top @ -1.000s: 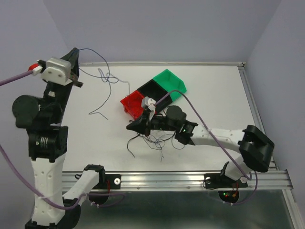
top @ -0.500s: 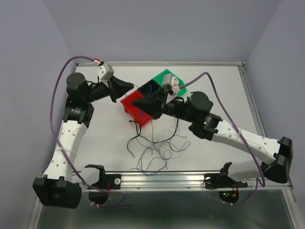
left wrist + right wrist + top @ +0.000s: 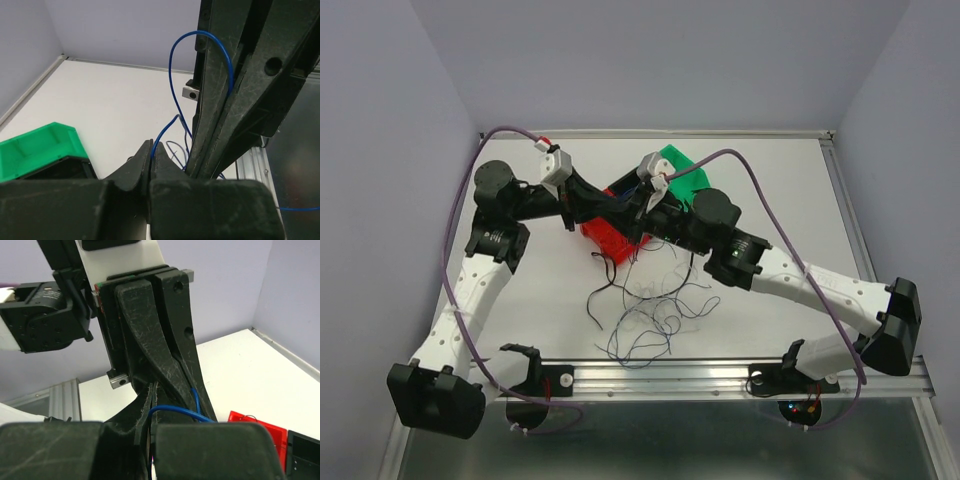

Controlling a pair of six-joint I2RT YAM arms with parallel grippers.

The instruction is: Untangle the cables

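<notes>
The left arm reaches in from the left and the right arm from the right, tips meeting above a red plastic bin (image 3: 603,236). The left gripper (image 3: 151,151) has its jaws clenched on a thin blue cable (image 3: 170,75), and the right gripper (image 3: 150,390) pinches the same strand. A loose clump of thin dark and whitish cables (image 3: 650,310) lies on the white surface (image 3: 780,200) in front of the bins. Beside the red bin sit a black bin (image 3: 65,169) and a green bin (image 3: 685,168). The arms hide much of them, so their contents cannot be made out.
</notes>
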